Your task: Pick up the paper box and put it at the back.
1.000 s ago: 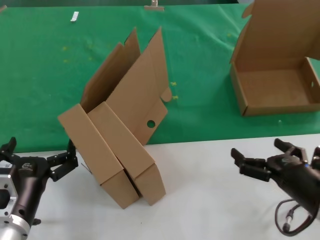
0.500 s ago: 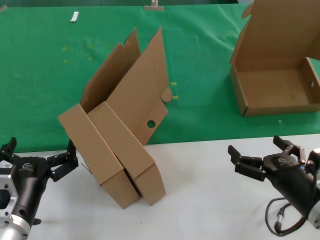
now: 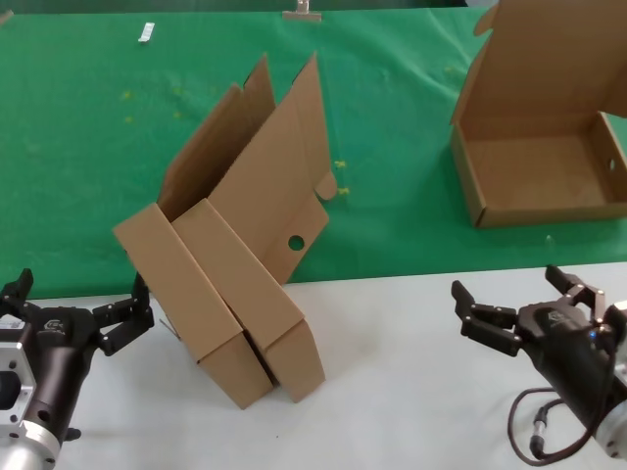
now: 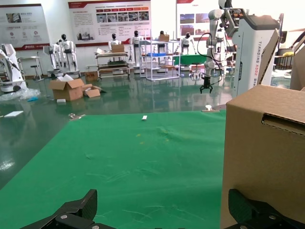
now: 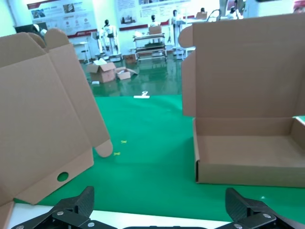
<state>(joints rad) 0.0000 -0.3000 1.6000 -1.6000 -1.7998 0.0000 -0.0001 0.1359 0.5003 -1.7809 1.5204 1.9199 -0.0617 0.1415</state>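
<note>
Two brown paper boxes lean together on their edges where the white table meets the green cloth, lids up; one lid has a small round hole. A third paper box sits open and flat on the back green cloth at the right. My left gripper is open, low at the left, just beside the leaning boxes. My right gripper is open over the white table at the right, apart from every box. Both wrist views show empty jaws: left gripper, right gripper.
The white table spans the front. A small white tag and a clip lie at the cloth's far edge. The right wrist view shows the open box ahead and the leaning lid beside it.
My right gripper has shifted slightly and its wrist has turned a little. The boxes and the left arm have not moved.
</note>
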